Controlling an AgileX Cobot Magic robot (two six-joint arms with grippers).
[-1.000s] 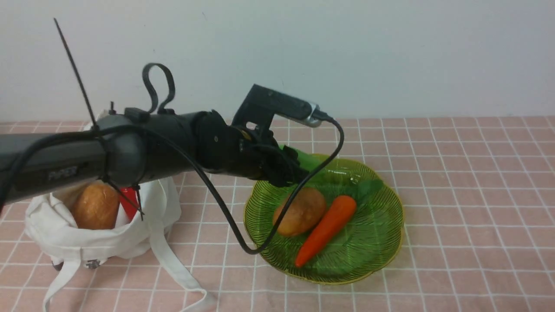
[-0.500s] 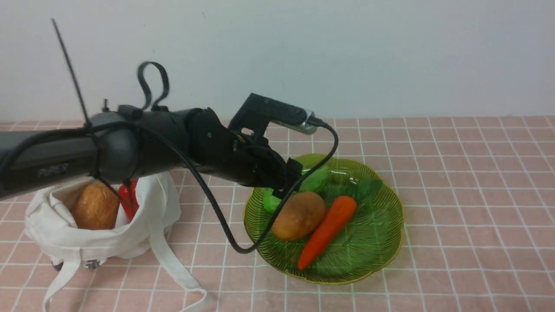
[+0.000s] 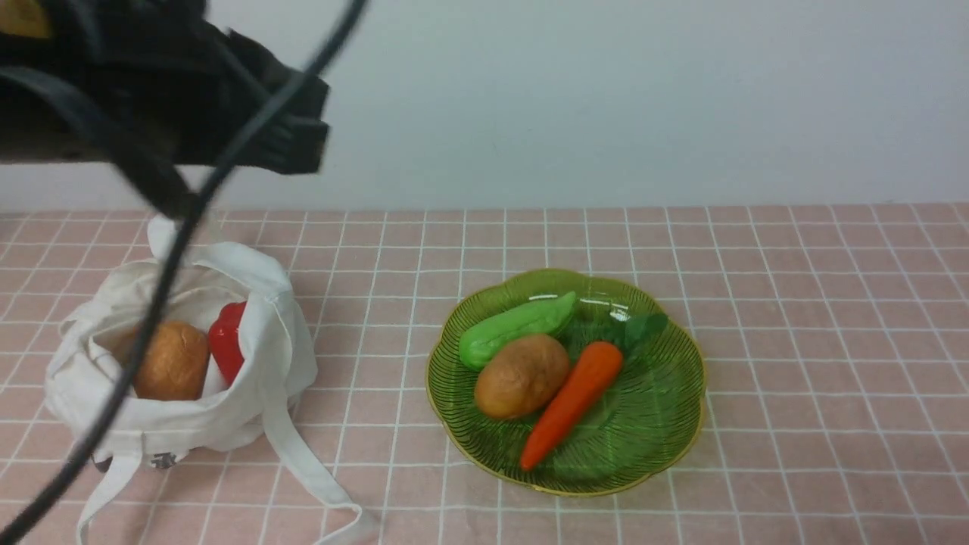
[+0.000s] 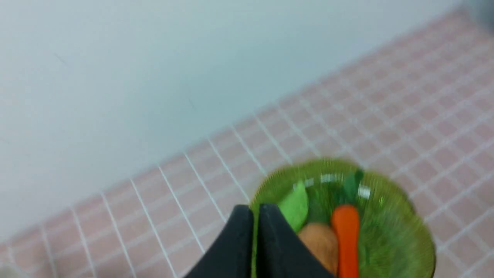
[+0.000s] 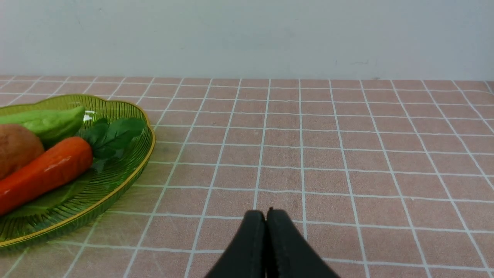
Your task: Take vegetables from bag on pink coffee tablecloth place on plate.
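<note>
Left pincer point(image 4: 256, 210) closed, nothing in it; right pincer point(image 5: 266, 216) closed too, idle. Brown potato point(image 3: 172, 359) and red pepper point(image 3: 227, 341) sit in the bag point(image 3: 182, 424). Next pick, likely: open wide above the bag mouth, descend straight, grip mid-body, lift clear of cloth. Plate's point(image 3: 575, 493) front-right has room.

From my station I can see a pale wall point(image 3: 606, 98) across the whole background of my front view. Through my right wrist camera, I make out small, faint marks point(image 5: 361, 62) on it.
</note>
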